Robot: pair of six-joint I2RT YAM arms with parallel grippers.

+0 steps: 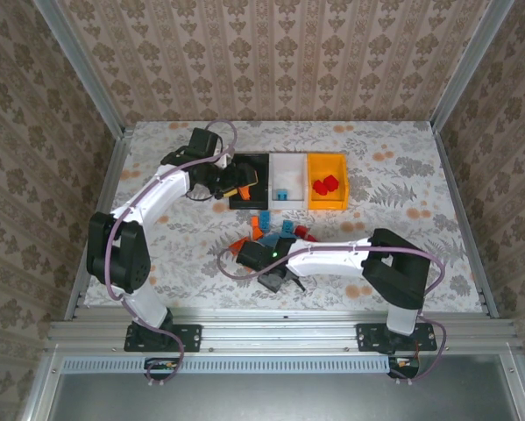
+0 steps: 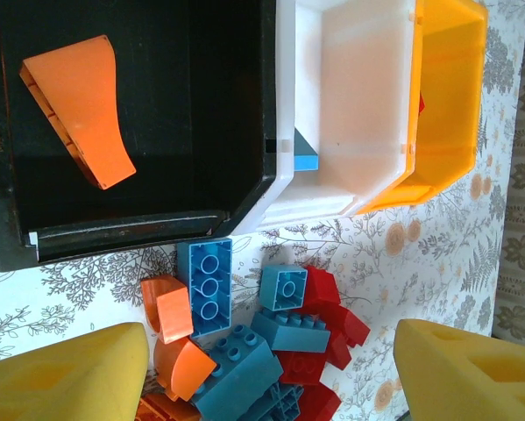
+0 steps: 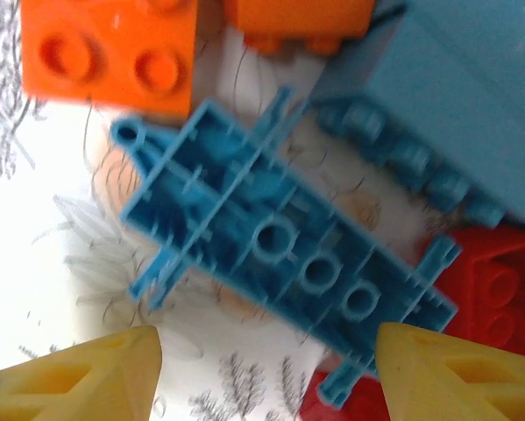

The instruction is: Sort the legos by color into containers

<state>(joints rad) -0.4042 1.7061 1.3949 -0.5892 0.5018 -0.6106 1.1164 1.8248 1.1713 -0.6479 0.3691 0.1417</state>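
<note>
Right hand point(image 3: 266, 373) spread wide over upturned blue brick point(image 3: 280, 254) | left hand point(image 2: 266, 377) wide, empty, over black bin point(image 2: 139, 237)

Ahead of the left gripper point(image 2: 271, 338), the black bin point(image 2: 192, 114) runs off the top and left edges, and the white bin point(image 2: 358, 105) and yellow bin point(image 2: 455, 88) run off the top. A blue brick point(image 2: 308, 158) is mostly hidden behind the white bin's wall. The fingers point(image 2: 60, 377) and the pile point(image 2: 236, 360) between them are cut by the bottom edge.

At the right gripper point(image 3: 269, 331) everything is blurred. Ahead of it an orange brick point(image 3: 113, 53) is cut by the top edge, and beside its right finger a red brick point(image 3: 499, 281) is cut by the right edge. From above, the right arm point(image 1: 332, 257) covers part of the pile.
</note>
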